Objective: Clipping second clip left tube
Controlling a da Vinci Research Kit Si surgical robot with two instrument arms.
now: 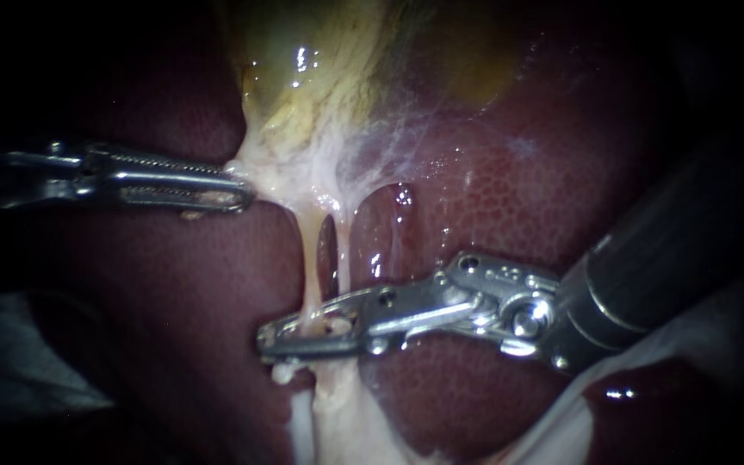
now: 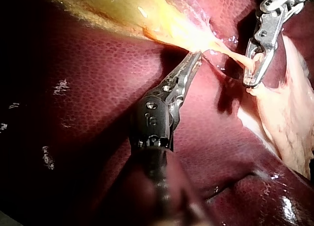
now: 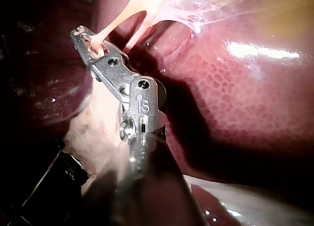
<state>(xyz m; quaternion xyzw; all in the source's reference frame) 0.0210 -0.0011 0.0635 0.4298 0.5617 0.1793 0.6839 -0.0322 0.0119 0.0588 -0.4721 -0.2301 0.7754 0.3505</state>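
Two pale tubes run down from the yellowish gallbladder (image 1: pixel 320 69) over the dark red liver (image 1: pixel 518 189). The left tube (image 1: pixel 310 258) passes between the jaws of my right instrument (image 1: pixel 270 337), which are closed on it from both sides; the right tube (image 1: pixel 344 250) runs just beside it, behind the upper jaw. The same grip shows in the right wrist view (image 3: pixel 81 36) and from the left wrist (image 2: pixel 250 79). My left instrument (image 1: pixel 238 191) (image 2: pixel 196 57) is shut on pale tissue at the gallbladder's neck, holding it stretched to the left.
A small pale lump (image 1: pixel 282 373) sits just under the right jaws; what it is cannot be told. Whitish fatty tissue (image 1: pixel 337 422) lies below the tubes. A pale sheet (image 1: pixel 699 336) shows at the lower right behind the right shaft.
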